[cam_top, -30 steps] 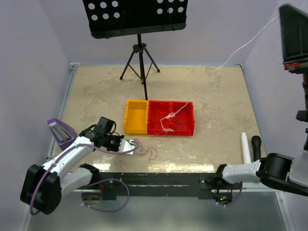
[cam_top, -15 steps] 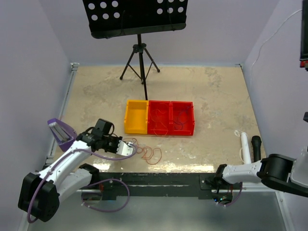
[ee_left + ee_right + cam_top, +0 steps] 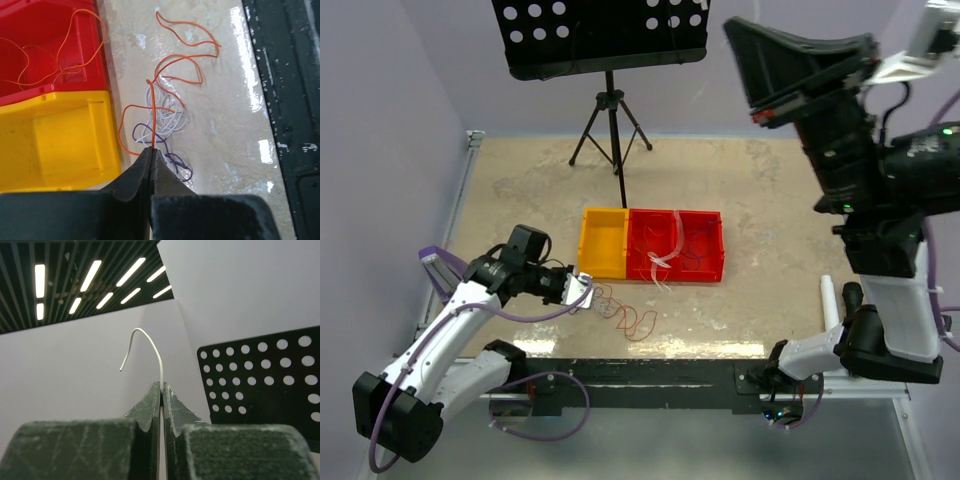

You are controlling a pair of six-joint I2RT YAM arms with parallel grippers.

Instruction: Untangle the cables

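The cables lie as a loose tangle on the table in front of the bins. In the left wrist view I see an orange wire, white wires and a purple wire looped together. My left gripper is low at the tangle's left end, beside the yellow bin; it is shut on the orange wire. My right gripper is raised high near the camera, shut on a white wire that curls up from its tips. A white strand shows over the red bin.
The red bin holds thin orange wires. A black music stand on a tripod stands at the back; its perforated panel shows in the right wrist view. A purple object sits at the left edge, a white tube at the right.
My right arm has moved sideways, still high near the camera, holding a white wire. My left gripper has shifted back slightly and the tangle on the table has spread.
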